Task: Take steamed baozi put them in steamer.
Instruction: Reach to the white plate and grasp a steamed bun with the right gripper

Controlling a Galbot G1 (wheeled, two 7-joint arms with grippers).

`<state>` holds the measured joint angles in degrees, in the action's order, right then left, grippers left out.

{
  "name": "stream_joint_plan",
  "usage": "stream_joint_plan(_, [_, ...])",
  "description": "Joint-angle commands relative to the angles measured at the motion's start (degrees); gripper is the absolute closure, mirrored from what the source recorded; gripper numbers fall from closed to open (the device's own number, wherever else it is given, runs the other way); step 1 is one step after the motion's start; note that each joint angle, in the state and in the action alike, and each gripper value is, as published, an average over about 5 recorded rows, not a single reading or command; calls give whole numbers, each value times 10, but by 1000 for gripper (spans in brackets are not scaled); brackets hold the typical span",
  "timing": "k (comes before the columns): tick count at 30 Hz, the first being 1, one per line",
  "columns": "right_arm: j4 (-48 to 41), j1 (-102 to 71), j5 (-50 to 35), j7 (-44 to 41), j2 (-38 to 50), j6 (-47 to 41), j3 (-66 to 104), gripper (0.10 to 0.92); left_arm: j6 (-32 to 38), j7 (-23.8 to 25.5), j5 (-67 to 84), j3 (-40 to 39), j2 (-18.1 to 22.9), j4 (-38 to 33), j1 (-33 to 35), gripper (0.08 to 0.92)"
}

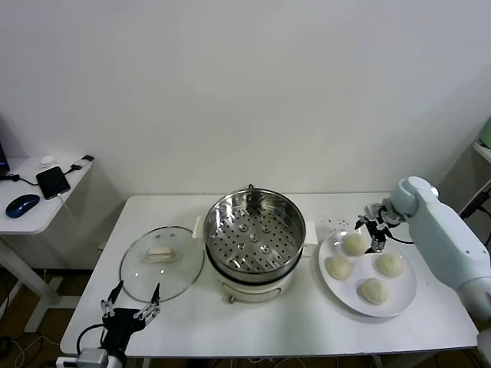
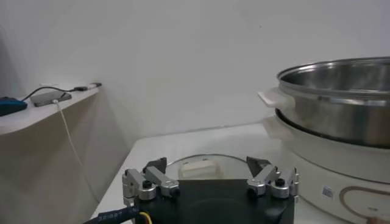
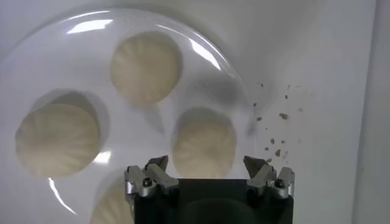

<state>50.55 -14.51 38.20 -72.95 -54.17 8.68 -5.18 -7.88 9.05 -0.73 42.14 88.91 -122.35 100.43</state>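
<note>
From the head: four cream-white domed steamed baozi [image 1: 355, 244] wait on a flat white plate [image 1: 403, 303]; the shiny steel steamer [image 1: 254, 232] stands uncovered beside it, ready for loading.

Left wrist: the left pincer [image 2: 209, 178] idles, spread, near one glass lid [image 2: 201, 162].

Right wrist: the right pincer [image 3: 207, 171] hangs spread above one bun, apparently not touching.

steamer [image 1: 252, 234] pot was shiny polished steel with a perforated tray, on a smooth cream plastic-looking base. lid [image 1: 162, 261] was clear glass, cream handle. plate [image 3: 73, 73] was glossy white, glare on the rim. baozi [image 3: 146, 66] looked matt, soft dough, finely pleated. table [image 1: 307, 314] was smooth matt white.
</note>
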Motion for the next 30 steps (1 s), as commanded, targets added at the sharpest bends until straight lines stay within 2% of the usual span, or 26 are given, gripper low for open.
stream_joint_plan(1, [-17,0,18,18,-11,2,6,203,0,0,0,0,-1,1,0,177])
stream_joint_plan(25, [-12,-17,24,16,-13,-4,18,205,1,1,-2,-6,-3,7,0,177])
stream_joint_plan(30, [-14,-17,23,17,-15,-5,19,293,1,1,-2,-7,-4,7,0,177])
